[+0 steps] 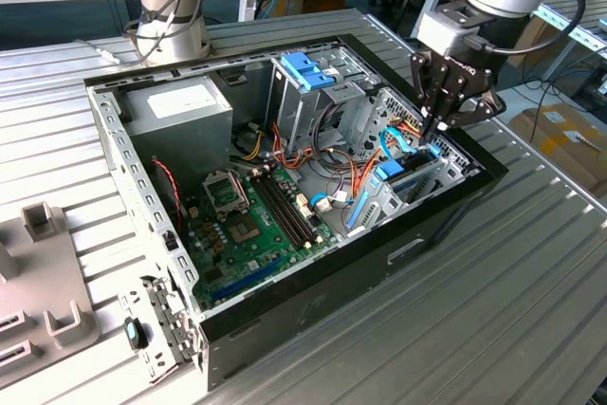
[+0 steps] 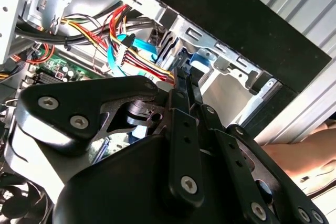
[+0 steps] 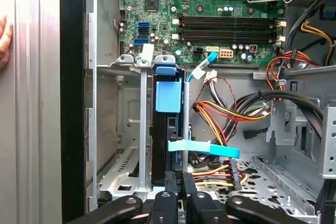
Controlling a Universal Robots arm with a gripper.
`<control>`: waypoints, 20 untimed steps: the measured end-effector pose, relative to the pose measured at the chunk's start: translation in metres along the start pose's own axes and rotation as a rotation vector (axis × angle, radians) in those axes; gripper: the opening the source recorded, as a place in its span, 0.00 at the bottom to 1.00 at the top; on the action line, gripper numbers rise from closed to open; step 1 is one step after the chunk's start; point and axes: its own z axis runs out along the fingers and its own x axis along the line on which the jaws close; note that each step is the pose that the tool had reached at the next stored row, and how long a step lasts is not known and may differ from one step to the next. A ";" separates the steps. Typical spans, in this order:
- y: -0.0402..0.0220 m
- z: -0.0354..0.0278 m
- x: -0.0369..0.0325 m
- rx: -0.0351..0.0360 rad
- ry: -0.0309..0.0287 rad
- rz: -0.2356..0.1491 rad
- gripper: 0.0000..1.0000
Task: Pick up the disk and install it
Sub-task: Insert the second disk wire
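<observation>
The gripper (image 1: 438, 127), its fingers (image 3: 181, 182) pressed together on the rear edge of the disk (image 3: 168, 129), hovers over the right side of the open computer case (image 1: 446, 220), where the disk stands on edge in the metal drive bay (image 3: 126, 145). Farther inside lie one green motherboard (image 1: 251, 225), a grey power supply (image 1: 185, 106) and one drive cage with a darker blue bracket (image 1: 305, 71). The case sits on a ribbed metal surface (image 1: 512, 301), with one arm base (image 1: 175, 7) behind it.
</observation>
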 end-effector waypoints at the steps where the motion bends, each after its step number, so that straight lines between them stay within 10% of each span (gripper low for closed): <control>1: 0.0011 0.0004 0.0003 0.0000 -0.0004 0.000 0.16; 5: 0.0016 0.0014 0.0002 0.0000 -0.0005 0.000 0.16; 10: 0.0019 0.0021 0.0003 0.0027 -0.0197 -0.009 0.16; 15: 0.0035 0.0029 0.0017 0.0244 -0.0210 -0.033 0.16; 20: 0.0069 0.0046 0.0030 0.0278 -0.0207 -0.034 0.16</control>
